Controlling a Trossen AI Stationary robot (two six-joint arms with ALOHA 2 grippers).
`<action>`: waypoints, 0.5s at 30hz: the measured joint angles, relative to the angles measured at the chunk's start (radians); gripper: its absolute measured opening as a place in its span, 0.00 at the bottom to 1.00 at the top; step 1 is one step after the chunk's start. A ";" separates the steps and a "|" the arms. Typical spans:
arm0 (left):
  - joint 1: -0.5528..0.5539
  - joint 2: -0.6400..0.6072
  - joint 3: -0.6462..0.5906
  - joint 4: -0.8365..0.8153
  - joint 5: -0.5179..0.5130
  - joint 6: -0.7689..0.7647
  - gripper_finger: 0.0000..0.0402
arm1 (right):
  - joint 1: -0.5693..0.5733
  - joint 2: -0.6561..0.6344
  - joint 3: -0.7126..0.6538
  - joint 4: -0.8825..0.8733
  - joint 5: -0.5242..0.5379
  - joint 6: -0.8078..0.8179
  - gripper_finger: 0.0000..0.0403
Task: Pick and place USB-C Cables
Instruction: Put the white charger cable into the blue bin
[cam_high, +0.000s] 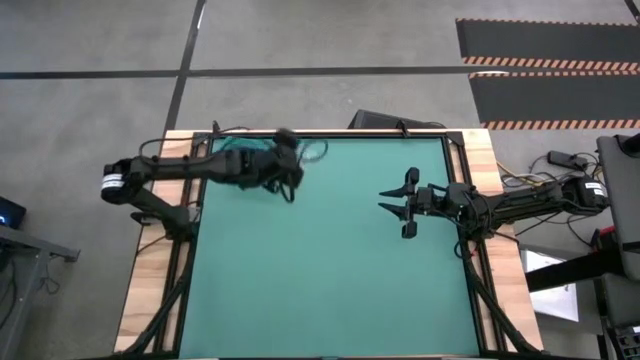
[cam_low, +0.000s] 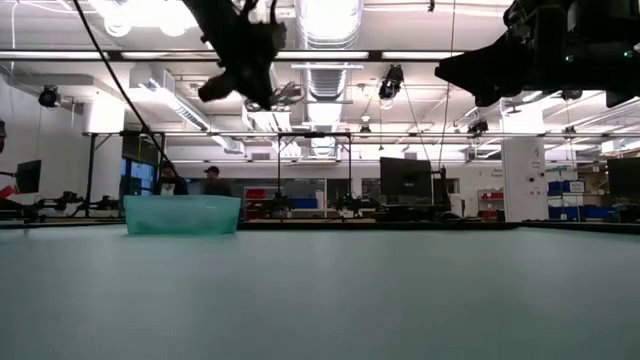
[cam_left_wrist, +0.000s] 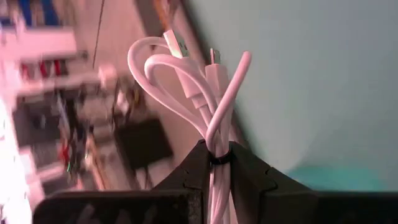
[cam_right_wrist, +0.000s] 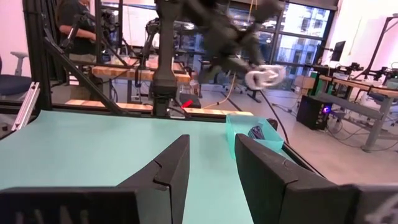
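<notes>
1. Left gripper (cam_left_wrist: 217, 180) is clenched on a white USB-C cable (cam_left_wrist: 199, 93), which we carry high above the mat so that it clears the tray wall.
2. Farther off, our teal tray (cam_right_wrist: 249, 140) holds a dark cable (cam_right_wrist: 257, 132).
3. Right gripper (cam_high: 408, 205) waits with fingers spread, mid-table.

Both arms are dark, jointed and slim, with a white band near each base (cam_high: 112, 183) and loose black cables trailing alongside. The jaws are black, angular wedges.
</notes>
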 joint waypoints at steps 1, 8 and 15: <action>0.035 0.001 0.000 0.004 -0.009 0.007 0.06 | 0.000 0.000 0.000 0.000 0.000 0.000 0.29; 0.292 0.003 -0.033 0.005 -0.013 -0.028 0.06 | 0.000 0.000 0.000 0.000 0.000 0.000 0.29; 0.475 0.004 -0.095 0.003 0.005 -0.033 0.07 | 0.000 0.000 0.000 0.000 0.001 0.000 0.29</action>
